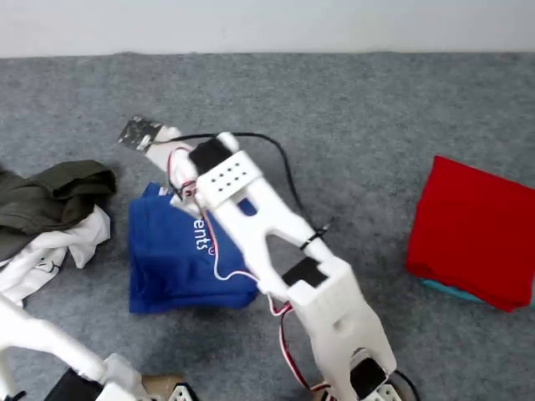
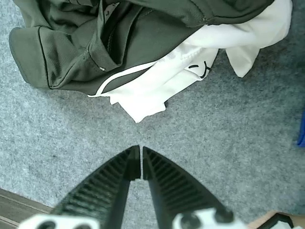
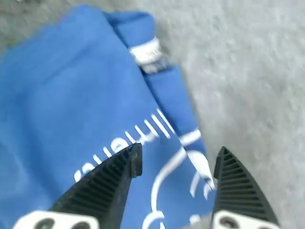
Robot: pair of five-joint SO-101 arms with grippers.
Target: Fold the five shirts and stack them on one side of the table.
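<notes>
the blue shirt (image 3: pixel 71 95) lies directly beneath the right gripper (image 3: pixel 178 156), whose jaws stand wide open and empty. the cloth is likely soft, light and limp; pinch a folded edge through all layers. the right arm (image 1: pixel 276 242) is extended, wrist pitched down. the left gripper (image 2: pixel 142 153) is closed, empty.

1. The right arm (image 1: pixel 330 309) was white plastic, with a perforated plate (image 1: pixel 227 177) near its wrist.
2. Beside that plate ran 1 black cable (image 1: pixel 287 171) and thin red wires (image 1: pixel 173 167).
3. Past that plate, the right gripper (image 3: pixel 179 153) had black ribbed fingers (image 3: pixel 107 183); the left gripper (image 2: pixel 141 153) matched.
</notes>
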